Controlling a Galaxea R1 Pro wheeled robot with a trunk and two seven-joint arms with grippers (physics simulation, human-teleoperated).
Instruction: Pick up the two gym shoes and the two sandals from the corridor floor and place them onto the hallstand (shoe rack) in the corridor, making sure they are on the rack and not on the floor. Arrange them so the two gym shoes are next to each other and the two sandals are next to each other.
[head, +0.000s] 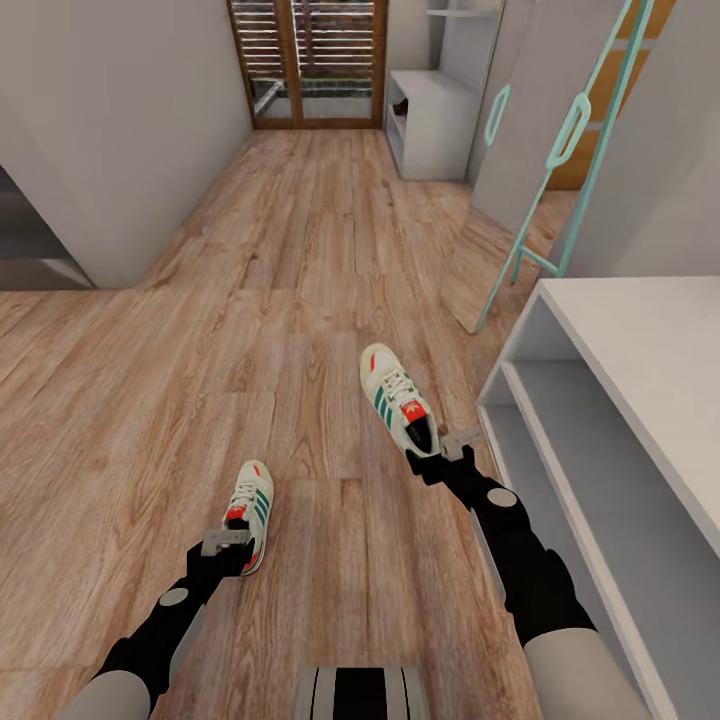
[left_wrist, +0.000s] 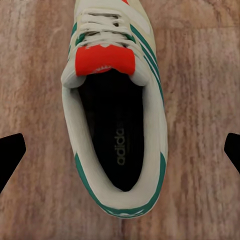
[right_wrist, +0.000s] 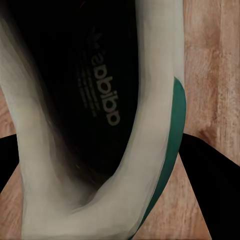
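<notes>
Two white gym shoes with green stripes show in the head view. The left shoe (head: 250, 508) lies on the wood-plank corridor floor (head: 300, 270). My left gripper (head: 227, 541) hovers over its heel, open, its fingertips (left_wrist: 10, 155) wide on both sides of the shoe (left_wrist: 116, 115). The right shoe (head: 396, 400) looks larger and seems lifted off the planks. My right gripper (head: 434, 456) is shut on its heel rim (right_wrist: 150, 150). The grey hallstand (head: 432, 125) with wall shelves stands far down the corridor at the right. No sandals can be made out.
A plain low white bench (head: 640, 370) with open shelves stands close on my right. A teal-framed mirror stands past it. A slatted wooden door (head: 305, 60) closes the corridor's far end. A small dark object (head: 399, 108) sits in the hallstand's shelf.
</notes>
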